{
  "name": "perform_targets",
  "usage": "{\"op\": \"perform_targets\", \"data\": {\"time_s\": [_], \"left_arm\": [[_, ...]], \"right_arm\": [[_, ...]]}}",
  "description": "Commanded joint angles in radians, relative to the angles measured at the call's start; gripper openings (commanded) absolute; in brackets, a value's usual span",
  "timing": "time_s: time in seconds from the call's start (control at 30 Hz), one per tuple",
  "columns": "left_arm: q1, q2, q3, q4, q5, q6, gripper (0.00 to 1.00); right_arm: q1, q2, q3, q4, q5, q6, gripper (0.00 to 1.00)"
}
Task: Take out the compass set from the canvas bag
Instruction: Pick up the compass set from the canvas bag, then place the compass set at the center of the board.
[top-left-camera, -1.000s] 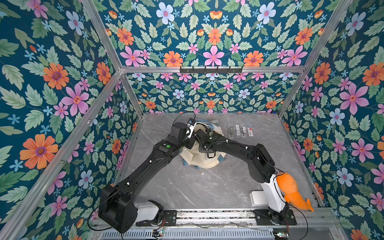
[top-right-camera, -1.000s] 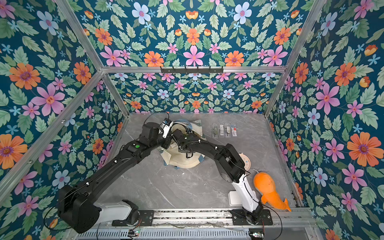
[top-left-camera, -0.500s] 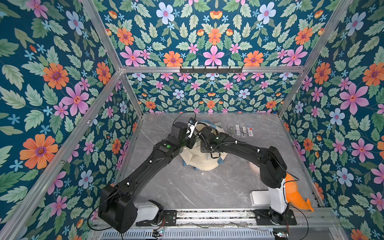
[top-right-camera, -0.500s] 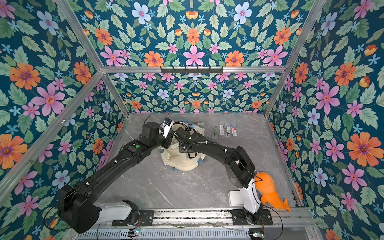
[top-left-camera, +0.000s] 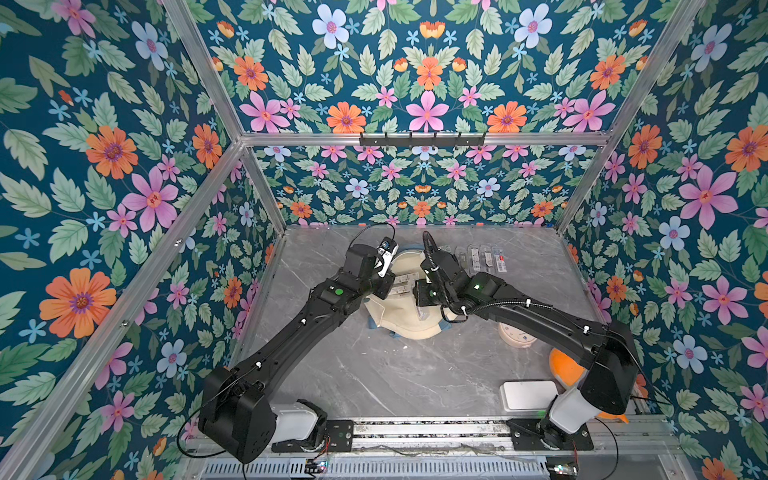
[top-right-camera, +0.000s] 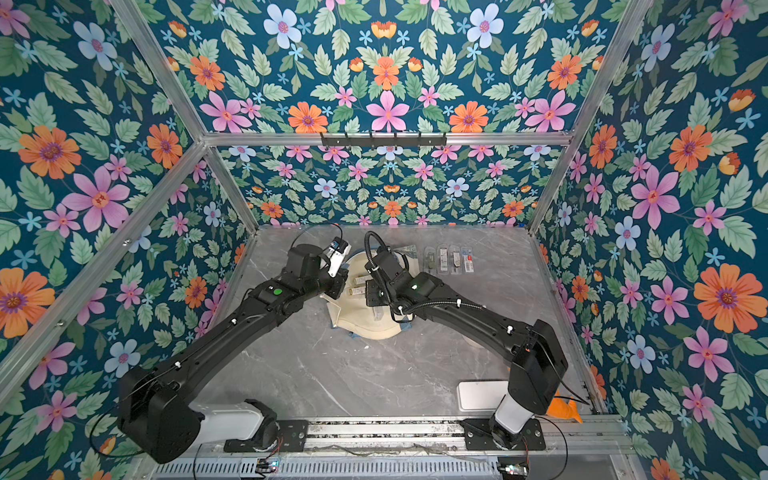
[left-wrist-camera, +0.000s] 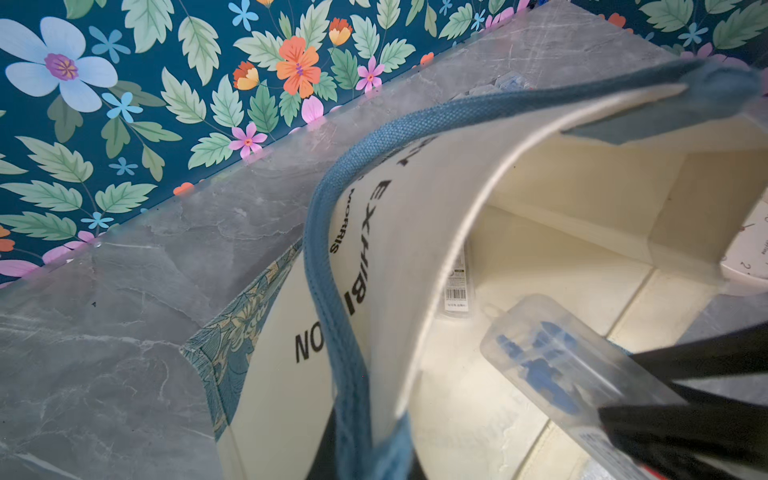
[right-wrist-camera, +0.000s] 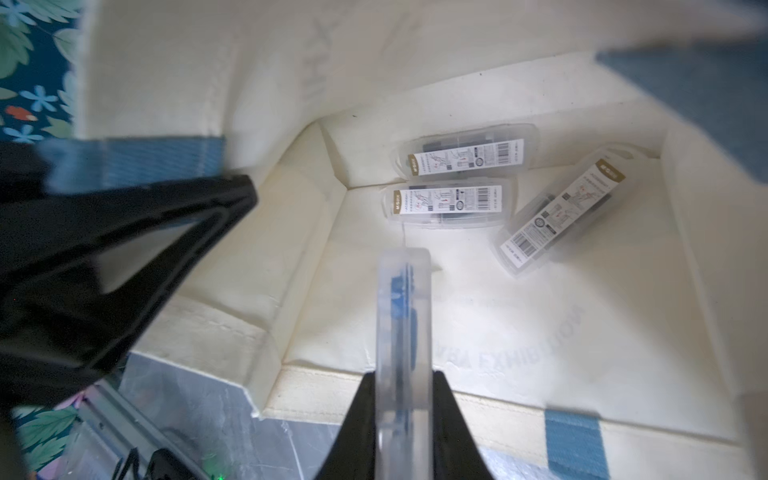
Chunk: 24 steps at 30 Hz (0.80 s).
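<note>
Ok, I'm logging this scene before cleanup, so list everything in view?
canvas bag: one, cream with blue straps, mid-table, mouth open
loose compass sets: three, clear with white labels, on the bag's floor
held compass set: one, clear with blue contents, in the bag's mouth
table compass sets: about four, clear, rowed beyond the bag
clock: one, pale, under the right arm
orange object: one, near right corner
white box: one, by the right arm's base
table: one, grey marble
left fingers: black, shut on the bag's rim
right fingers: black, shut on the held compass set
</note>
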Motion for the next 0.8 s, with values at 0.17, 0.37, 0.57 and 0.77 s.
{"op": "perform_targets", "data": {"time_s": [0.17, 0.37, 0.57, 0.77], "left_arm": [[0.001, -0.007, 0.013, 0.017, -0.105, -0.007, 0.00], [0.016, -0.014, 0.011, 0.006, -0.208, 0.003, 0.00], [0.079, -0.036, 0.007, 0.013, -0.205, 0.012, 0.00], [0.101, -0.036, 0.006, 0.025, -0.168, 0.034, 0.00]], "right_arm": [[-0.009, -0.153, -0.070, 0.033, -0.023, -0.052, 0.17], [-0.110, -0.285, -0.155, 0.045, -0.054, -0.069, 0.15], [-0.249, -0.371, -0.249, 0.089, -0.089, -0.091, 0.13], [-0.443, -0.369, -0.421, 0.254, -0.253, -0.095, 0.12]]}}
